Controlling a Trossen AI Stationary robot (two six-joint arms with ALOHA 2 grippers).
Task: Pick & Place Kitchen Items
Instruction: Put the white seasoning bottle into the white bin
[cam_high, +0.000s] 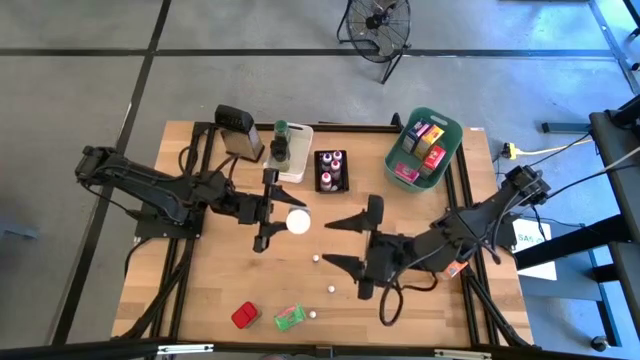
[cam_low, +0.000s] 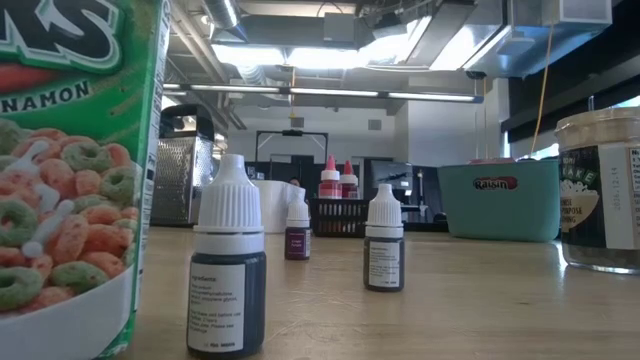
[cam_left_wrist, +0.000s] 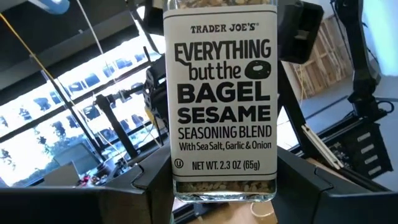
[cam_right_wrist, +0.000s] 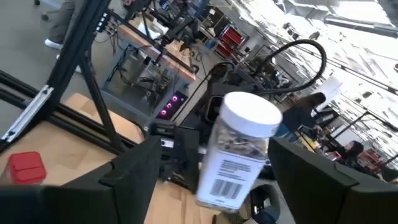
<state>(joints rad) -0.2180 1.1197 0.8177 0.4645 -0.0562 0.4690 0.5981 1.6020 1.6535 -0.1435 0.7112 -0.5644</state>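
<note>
The left claw (cam_high: 282, 219) holds the seasoning jar (cam_high: 297, 221) over the table (cam_high: 200, 290) middle. Three tiny bottles (cam_high: 331, 290) lie below it (near the right claw (cam_high: 345, 243)). Far back sits the teal bin (cam_high: 448, 160).

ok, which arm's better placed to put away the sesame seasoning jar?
Left, probably: its end effector already grips the seasoning jar; the right end effector is open, empty, apart from it.

lab: exposed ceiling ducts (cam_low: 400, 30), equipment racks.
</note>
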